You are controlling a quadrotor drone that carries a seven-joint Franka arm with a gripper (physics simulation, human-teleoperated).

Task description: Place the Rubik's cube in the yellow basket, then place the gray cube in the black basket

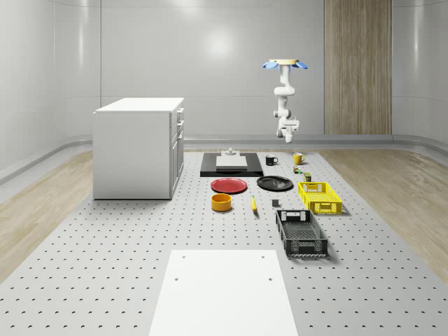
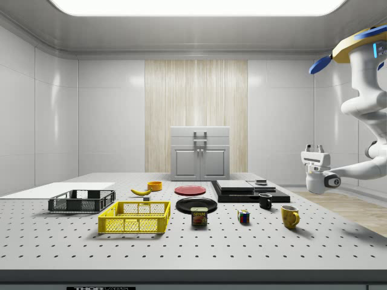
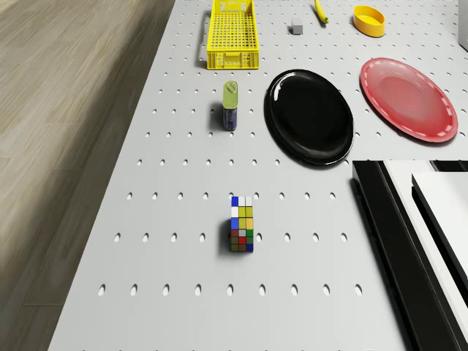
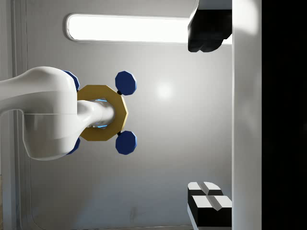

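Observation:
The Rubik's cube stands on the perforated table, between the black platform and the table edge. The small gray cube lies beside the yellow basket. The black basket sits just past the yellow one. My drone hovers high over the cube's end of the table. The arm hangs folded beneath it. My gripper is open, holds nothing, and points up at the drone, well above the Rubik's cube.
A food can, black plate and red plate lie between the Rubik's cube and the baskets. A yellow mug, black mug, black platform, banana, orange bowl and white cabinet also stand here.

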